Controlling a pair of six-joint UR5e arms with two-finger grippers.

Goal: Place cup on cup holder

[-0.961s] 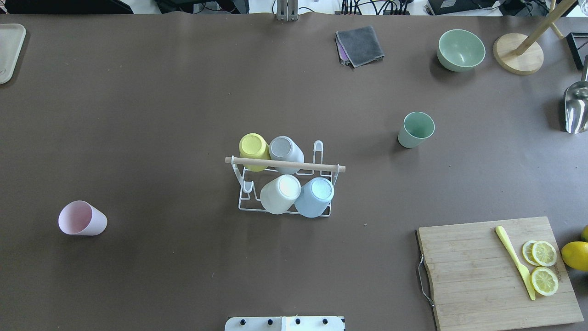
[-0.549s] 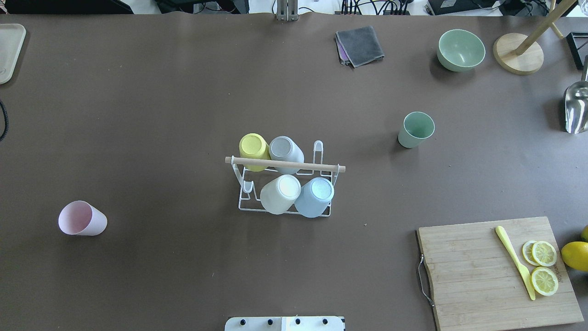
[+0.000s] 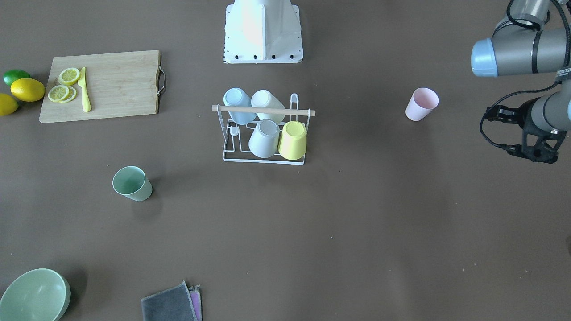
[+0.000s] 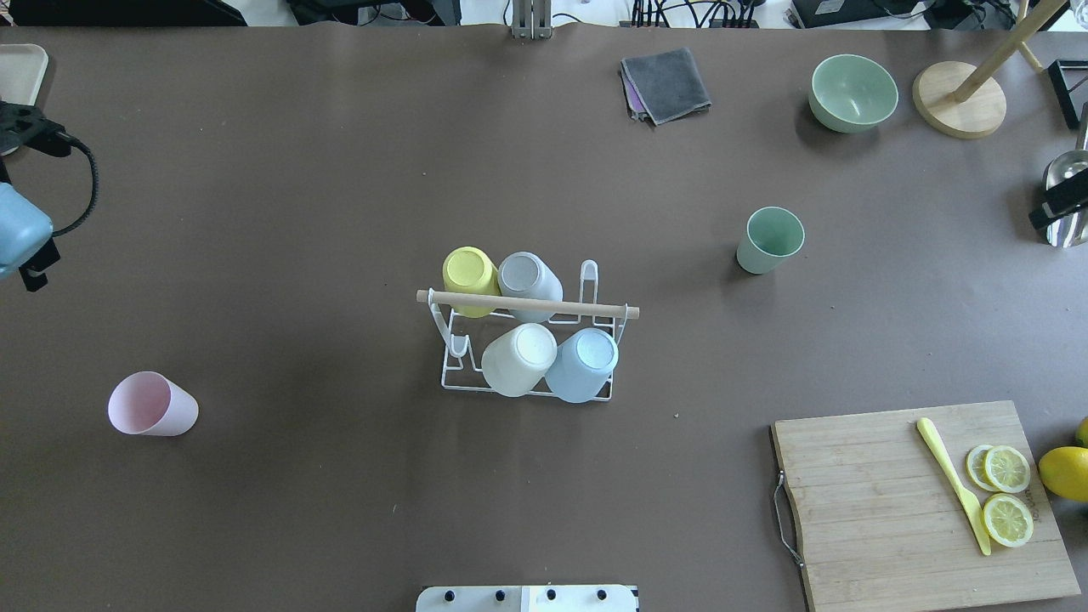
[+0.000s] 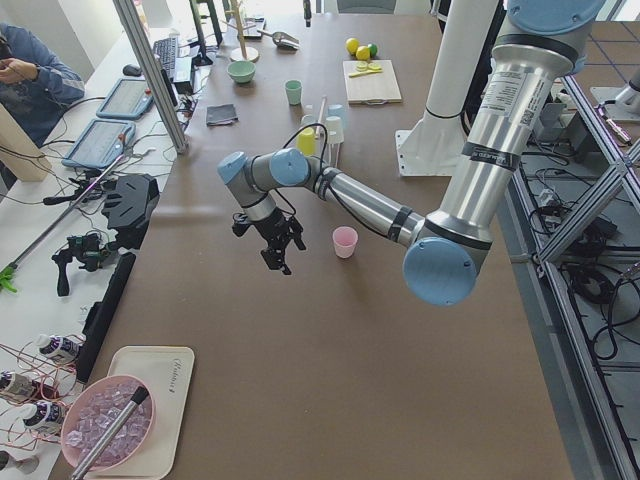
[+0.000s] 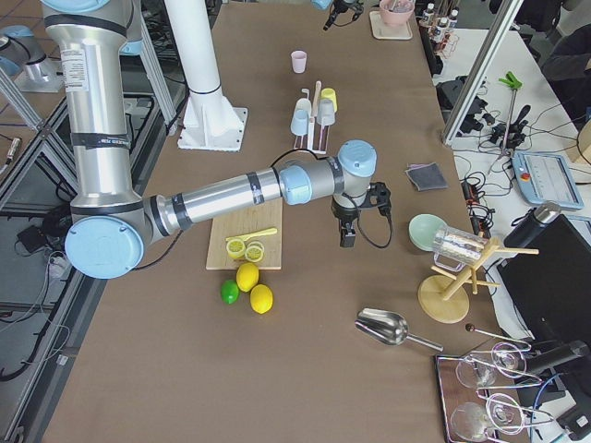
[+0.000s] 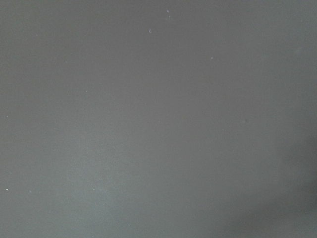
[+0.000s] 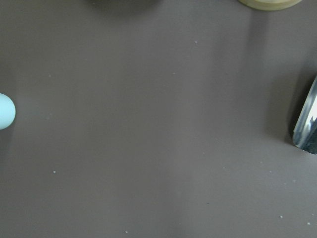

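Note:
The white wire cup holder (image 4: 527, 303) with a wooden rod stands mid-table, also in the front view (image 3: 263, 109). It holds several upturned cups: yellow, grey, white and light blue. A pink cup (image 4: 153, 405) stands open side up at the near left, but at the back right in the front view (image 3: 421, 104). A green cup (image 4: 769, 240) stands to the holder's far right. My left gripper (image 3: 537, 154) hangs over bare table at the far left, beyond the pink cup; I cannot tell whether it is open. My right gripper (image 6: 348, 242) hangs near the table's right edge; I cannot tell its state.
A wooden cutting board (image 4: 875, 510) with lemon slices and a yellow knife lies near right. A green bowl (image 4: 852, 92), a grey cloth (image 4: 665, 83), a wooden stand base (image 4: 959, 98) and a metal scoop (image 4: 1067, 200) sit at the back and right. A tray (image 4: 17, 85) lies back left.
My left arm has come into the overhead view at the left edge, and a part of my right arm at the right edge. The cups and the holder have not moved.

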